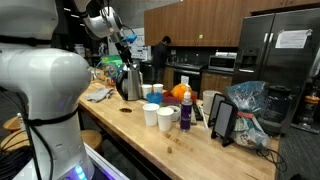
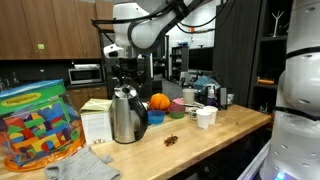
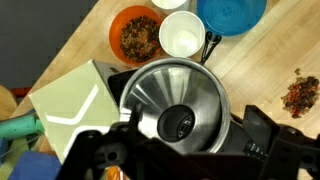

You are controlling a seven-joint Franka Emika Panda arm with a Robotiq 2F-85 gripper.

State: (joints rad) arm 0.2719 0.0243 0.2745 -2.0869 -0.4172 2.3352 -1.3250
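Hand [image 2: 122, 70] hangs close above the steel kettle [image 2: 127, 116], left of centre in an exterior view; whether the fingertips touch the lid cannot be made out there. In the wrist view the hand [image 3: 185, 150] comes in from the bottom edge. Its dark fingers [image 3: 262, 140] are spread wide, one at lower left and one at lower right, with the steel kettle [image 3: 178, 100] seen from above between them and nothing pinched.

The kettle stands upright on the wooden worktop [image 2: 215, 140], its black handle turned toward the right of that frame. In the exterior view from the far end of the worktop, the hand [image 1: 127, 48] and kettle [image 1: 131, 82] sit left of centre.

At the top of the wrist view, beyond the kettle, are an orange bowl [image 3: 138, 35] of brown bits, a white cup [image 3: 180, 35] beside it, and a blue dish [image 3: 232, 12] at upper right. A pale green carton [image 3: 75, 100] lies just beside the kettle at left. A small heap of crumbs [image 3: 300, 93] sits on the bare wood at the right edge. A tub of coloured blocks [image 2: 35, 125] fills the lower left of an exterior view.
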